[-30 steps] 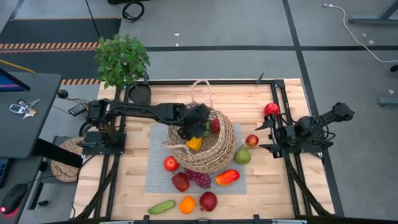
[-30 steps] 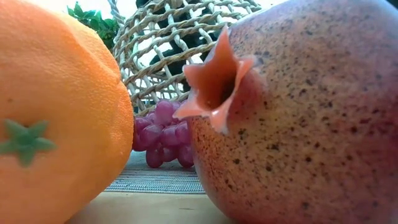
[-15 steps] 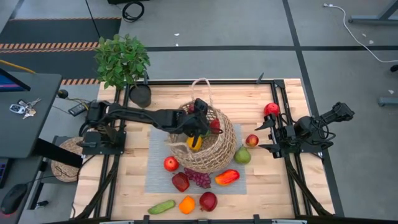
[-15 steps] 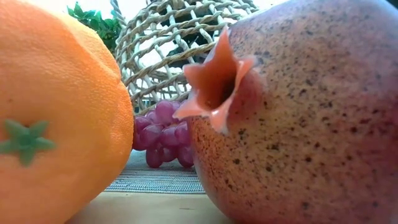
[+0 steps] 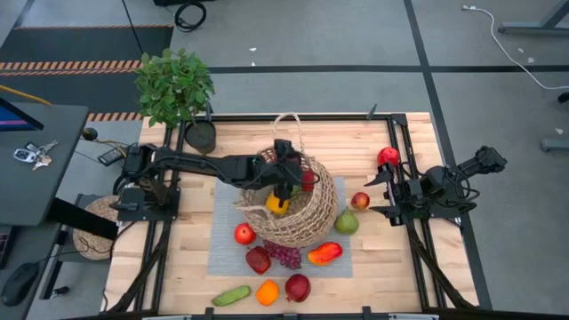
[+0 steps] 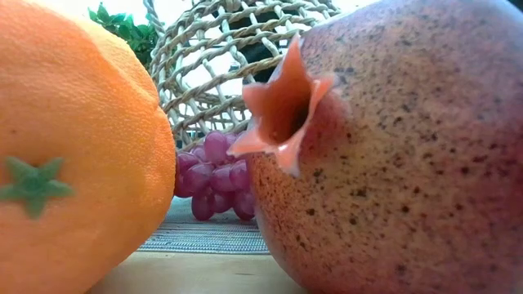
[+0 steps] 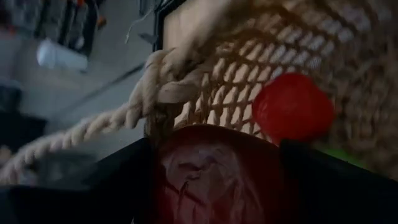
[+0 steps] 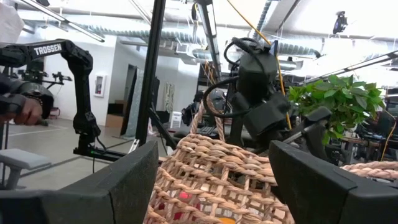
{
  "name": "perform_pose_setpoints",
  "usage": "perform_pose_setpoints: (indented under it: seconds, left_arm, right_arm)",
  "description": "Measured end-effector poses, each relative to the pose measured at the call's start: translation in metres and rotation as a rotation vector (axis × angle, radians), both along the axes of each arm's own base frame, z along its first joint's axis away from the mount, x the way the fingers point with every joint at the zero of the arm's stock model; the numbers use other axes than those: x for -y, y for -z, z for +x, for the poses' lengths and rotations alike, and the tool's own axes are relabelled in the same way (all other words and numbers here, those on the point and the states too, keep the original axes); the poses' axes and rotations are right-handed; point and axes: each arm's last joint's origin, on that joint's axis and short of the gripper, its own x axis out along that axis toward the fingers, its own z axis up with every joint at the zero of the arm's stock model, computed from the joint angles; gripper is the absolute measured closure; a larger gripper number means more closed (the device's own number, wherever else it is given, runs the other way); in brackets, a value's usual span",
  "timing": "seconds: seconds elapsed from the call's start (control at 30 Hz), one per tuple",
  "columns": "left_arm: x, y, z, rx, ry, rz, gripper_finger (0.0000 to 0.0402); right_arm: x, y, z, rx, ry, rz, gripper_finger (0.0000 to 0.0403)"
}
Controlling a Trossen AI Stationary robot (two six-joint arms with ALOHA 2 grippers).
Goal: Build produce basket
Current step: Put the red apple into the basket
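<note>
high: overhead, whole table | low: table-level, close | share basket (image 5: pixel 293 209)

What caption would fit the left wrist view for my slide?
Left gripper holding a dark red fruit over the wicker basket, a red apple already inside.

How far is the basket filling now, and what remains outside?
Done: a yellow fruit lies in the basket. In hand: the left gripper holds a dark red fruit over the basket. Left: the grapes, cucumber, orange and others. The right gripper waits, open.
</note>
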Motion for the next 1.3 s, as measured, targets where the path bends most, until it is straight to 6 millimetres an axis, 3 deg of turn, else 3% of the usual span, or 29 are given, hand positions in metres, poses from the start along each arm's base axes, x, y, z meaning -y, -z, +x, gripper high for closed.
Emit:
perform_pose_setpoints:
  seconds: [0.23, 0.4, 0.67, 0.87, 1.03, 1.17, 1.3]
  left_arm:
    - [-0.002, 0.004, -0.004, 0.014, -0.086, -0.095, 0.0049]
    - [0.002, 0.005, -0.005, -0.005, -0.015, -0.175, 0.0049]
    - [0.021, 0.001, -0.009, -0.037, 0.055, -0.16, 0.0049]
    - [0.028, -0.007, -0.013, -0.026, 0.095, -0.141, 0.0049]
    - [0.028, -0.028, -0.022, 0.029, 0.182, -0.195, 0.0049]
    - [0.02, -0.041, -0.027, 0.08, 0.239, -0.262, 0.0049]
    - [0.009, -0.047, -0.028, 0.109, 0.262, -0.273, 0.0049]
  right_arm:
    - [0.0, 0.0, 0.0, 0.0, 0.0, 0.0, 0.0093]
    - [0.0, 0.0, 0.0, 0.0, 0.0, 0.0, 0.0093]
    - [0.0, 0.0, 0.0, 0.0, 0.001, 0.0, 0.0093]
    - [0.001, -0.004, -0.001, 0.043, 0.001, 0.019, 0.0093]
    - [0.002, -0.013, -0.005, 0.133, 0.006, 0.06, 0.0093]
    - [0.01, -0.025, -0.009, 0.239, 0.087, 0.249, 0.0093]
    - [0.02, -0.024, -0.003, 0.21, 0.287, 0.481, 0.0093]
